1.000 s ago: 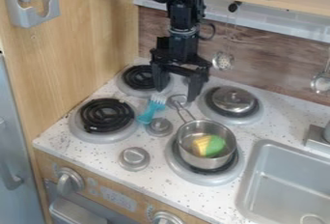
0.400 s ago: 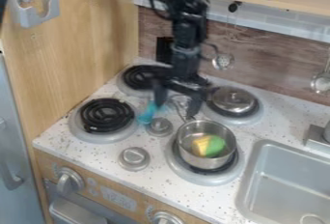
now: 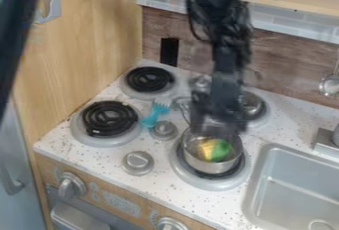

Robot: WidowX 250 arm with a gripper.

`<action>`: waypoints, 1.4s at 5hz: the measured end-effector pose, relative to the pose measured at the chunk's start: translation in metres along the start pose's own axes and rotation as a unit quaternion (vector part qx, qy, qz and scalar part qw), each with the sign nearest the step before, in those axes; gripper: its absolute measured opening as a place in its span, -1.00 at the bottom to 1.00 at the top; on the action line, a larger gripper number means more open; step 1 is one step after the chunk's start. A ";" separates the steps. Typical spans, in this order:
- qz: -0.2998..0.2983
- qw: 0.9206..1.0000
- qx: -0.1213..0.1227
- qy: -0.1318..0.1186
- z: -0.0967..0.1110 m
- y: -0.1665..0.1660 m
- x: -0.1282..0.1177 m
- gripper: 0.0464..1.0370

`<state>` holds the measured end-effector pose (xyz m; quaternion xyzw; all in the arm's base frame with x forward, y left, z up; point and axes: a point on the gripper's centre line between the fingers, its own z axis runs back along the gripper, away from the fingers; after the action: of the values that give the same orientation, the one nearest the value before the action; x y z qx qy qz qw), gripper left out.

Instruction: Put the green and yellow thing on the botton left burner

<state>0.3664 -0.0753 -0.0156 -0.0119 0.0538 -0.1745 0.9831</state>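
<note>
1. The grey sink (image 3: 253, 194) was set into the speckled surface (image 3: 285, 125), at right.
2. The metal pot (image 3: 198, 163) sat on the near right burner (image 3: 202, 180) and held 1 green and yellow thing (image 3: 215, 149), low inside.
3. The bottom left burner (image 3: 109, 118) lay across from the pot.
4. The end effector (image 3: 217, 122) hung over the pot's far side, blurred; whether it was apart or together, I couldn't tell.
</note>
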 end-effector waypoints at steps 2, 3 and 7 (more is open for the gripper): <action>-0.019 1.000 -0.013 0.011 -0.019 -0.005 0.016 0.92; -0.019 1.000 -0.010 0.012 -0.018 -0.004 0.017 0.92; -0.007 1.000 -0.015 0.007 -0.014 0.003 0.013 0.38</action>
<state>0.3776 -0.0768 -0.0311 -0.0261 0.0631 -0.1806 0.9812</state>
